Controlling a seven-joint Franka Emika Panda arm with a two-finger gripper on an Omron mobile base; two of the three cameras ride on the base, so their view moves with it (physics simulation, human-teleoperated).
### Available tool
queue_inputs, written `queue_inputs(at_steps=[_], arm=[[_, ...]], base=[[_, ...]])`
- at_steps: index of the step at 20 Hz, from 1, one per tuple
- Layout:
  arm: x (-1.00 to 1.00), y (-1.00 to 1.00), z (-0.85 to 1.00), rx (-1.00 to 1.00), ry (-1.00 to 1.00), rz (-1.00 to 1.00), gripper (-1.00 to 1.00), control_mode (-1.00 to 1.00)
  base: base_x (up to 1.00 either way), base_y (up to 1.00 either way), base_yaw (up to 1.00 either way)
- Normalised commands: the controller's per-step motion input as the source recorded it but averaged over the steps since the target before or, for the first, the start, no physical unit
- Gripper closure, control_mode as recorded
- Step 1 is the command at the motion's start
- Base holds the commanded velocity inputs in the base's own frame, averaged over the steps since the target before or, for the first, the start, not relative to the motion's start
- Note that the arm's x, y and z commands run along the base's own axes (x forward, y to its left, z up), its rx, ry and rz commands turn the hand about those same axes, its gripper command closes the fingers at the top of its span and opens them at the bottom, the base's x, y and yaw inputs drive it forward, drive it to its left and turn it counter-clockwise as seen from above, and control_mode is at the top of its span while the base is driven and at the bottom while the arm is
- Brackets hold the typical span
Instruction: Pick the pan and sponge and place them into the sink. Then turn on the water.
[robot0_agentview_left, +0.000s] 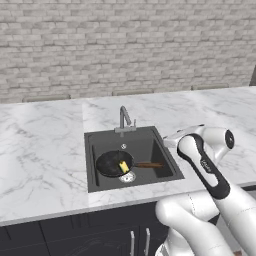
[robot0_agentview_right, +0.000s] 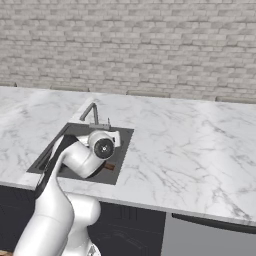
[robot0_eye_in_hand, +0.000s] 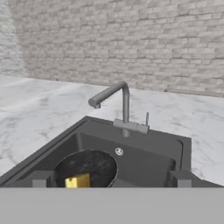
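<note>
Already the pan (robot0_agentview_left: 114, 163) is lying inside the sink (robot0_agentview_left: 159, 141), its wooden handle pointing toward three o'clock in the left base view, and the sponge (robot0_agentview_left: 123, 166) is sitting on the pan's black face, yellow side showing. So the two placing steps are looking finished, and the step in hand appears to be the last one: turning on the water.

The gripper (robot0_eye_in_hand: 109, 178) is hanging above the near edge of the sink with its two finger tips (robot0_eye_in_hand: 42, 178) standing wide apart, gripping nothing. In the hand view it is looking across the basin at the faucet (robot0_eye_in_hand: 124, 103), which is standing at twelve o'clock on the back rim, its spout bending toward nine o'clock. A thin lever (robot0_eye_in_hand: 147, 118) is rising just beside the faucet's base, at about two o'clock from it. No water is running from the spout.

The next move is probably calling for the hand to travel forward over the pan to that lever and push it. The lever is slim, so the approach is wanting care; clipping the spout seems the main risk.
</note>
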Motion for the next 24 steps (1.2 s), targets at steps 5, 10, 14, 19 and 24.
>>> queue_inputs(at_steps=[5,10,14,19,24], arm=[[0.08,0.00,-0.07,0.00,-0.02,0.05,-1.00,-1.00],[0.16,0.00,-0.10,-0.03,-0.02,0.05,-1.00,-1.00],[0.20,0.00,-0.05,-0.01,-0.01,0.04,-1.00,-1.00],[0.16,0.00,0.00,0.00,0.00,0.03,-1.00,-1.00],[0.09,0.00,-0.01,0.00,-0.01,0.03,-1.00,-1.00]], base=[[0.00,0.00,0.00],[0.00,0.00,0.00],[0.00,0.00,0.00],[0.00,0.00,0.00],[0.00,0.00,0.00]])
